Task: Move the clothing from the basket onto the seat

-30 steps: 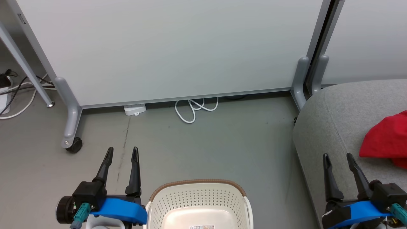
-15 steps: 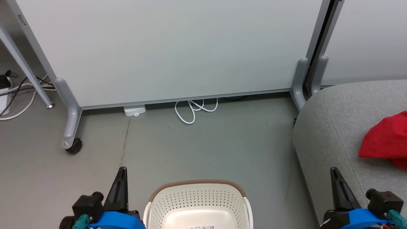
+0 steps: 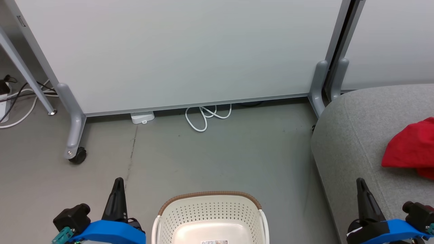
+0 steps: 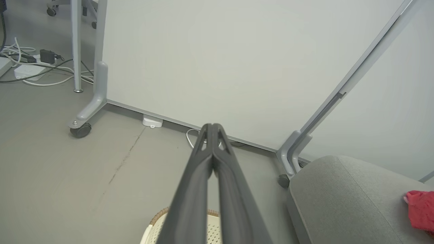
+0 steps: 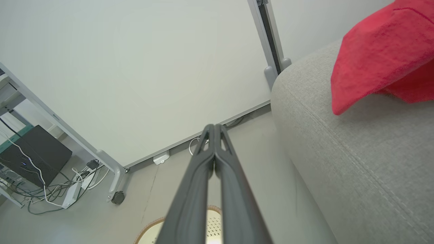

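head view: basket point(image 3: 210, 195) label point(image 3: 214, 242) visible | wrist views: left gripper point(image 4: 212, 126), right gripper point(image 5: 214, 126) closed, empty (clothing point(image 5: 379, 51) on seat point(image 5: 356, 156))

No legible text, brand, number or sign was found in any view. The paper label point(image 3: 214, 242) on the floor of the basket point(image 3: 210, 210) carried some print, but it was cut by the bottom edge of the head view and too small to read
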`<state>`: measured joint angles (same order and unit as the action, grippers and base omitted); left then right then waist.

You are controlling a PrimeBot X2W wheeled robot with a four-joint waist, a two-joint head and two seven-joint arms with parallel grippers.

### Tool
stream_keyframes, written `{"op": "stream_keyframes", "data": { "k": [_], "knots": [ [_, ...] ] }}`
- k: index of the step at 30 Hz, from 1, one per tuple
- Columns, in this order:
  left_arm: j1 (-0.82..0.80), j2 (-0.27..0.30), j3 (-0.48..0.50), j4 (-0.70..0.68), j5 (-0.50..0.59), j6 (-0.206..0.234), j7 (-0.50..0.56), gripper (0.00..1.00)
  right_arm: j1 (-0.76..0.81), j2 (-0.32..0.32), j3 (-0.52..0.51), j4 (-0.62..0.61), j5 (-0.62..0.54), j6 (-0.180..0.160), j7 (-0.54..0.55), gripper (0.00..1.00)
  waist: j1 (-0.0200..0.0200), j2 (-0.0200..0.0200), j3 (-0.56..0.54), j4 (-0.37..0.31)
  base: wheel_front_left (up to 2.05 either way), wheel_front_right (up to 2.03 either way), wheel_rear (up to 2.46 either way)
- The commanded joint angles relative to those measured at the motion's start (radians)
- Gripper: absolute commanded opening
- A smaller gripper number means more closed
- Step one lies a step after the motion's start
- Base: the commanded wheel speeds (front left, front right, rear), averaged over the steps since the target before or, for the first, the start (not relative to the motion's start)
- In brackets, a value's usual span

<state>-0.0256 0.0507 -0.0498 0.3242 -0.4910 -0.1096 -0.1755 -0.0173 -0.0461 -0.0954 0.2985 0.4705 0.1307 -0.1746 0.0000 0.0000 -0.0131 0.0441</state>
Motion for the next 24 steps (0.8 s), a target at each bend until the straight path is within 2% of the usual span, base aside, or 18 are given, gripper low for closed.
{"op": "stream_keyframes", "data": {
  "k": [1,24],
  "knots": [
    [-0.035,0.000,0.010,-0.021,-0.051,-0.006,0.012,0.00,-0.032,-0.004,-0.002,-0.021,0.053,0.000,0.013,0.00,0.0000,0.0000,0.000,-0.001,0.00,0.00,0.00],
    [-0.054,0.000,0.059,-0.041,-0.383,-0.011,0.098,0.00,-0.054,-0.005,-0.007,-0.033,0.391,0.000,0.098,0.00,0.0000,0.0000,0.004,-0.010,0.00,0.00,0.00]
  ]
}}
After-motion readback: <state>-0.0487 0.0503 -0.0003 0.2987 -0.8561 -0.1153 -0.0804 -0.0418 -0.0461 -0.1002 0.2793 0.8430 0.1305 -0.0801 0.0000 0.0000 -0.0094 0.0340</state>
